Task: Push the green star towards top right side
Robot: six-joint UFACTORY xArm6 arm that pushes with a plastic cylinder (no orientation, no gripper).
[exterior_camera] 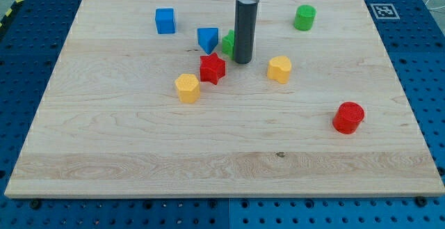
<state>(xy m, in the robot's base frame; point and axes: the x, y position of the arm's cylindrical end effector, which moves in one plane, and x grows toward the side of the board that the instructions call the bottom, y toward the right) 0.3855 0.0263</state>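
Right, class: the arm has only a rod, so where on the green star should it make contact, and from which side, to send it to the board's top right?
Judging from this view, press on the green star at its lower-left face, pushing up and right. My tip now sits at the star's lower right, partly hiding it, with the blue block on the star's left. So the rod should probably circle below the star first.

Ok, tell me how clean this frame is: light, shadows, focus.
Camera view: even, soft lighting with no glare on the wooden board; blocks cast only faint short shadows; focus sharp throughout; my tip hides part of the green star, standing just to its right.
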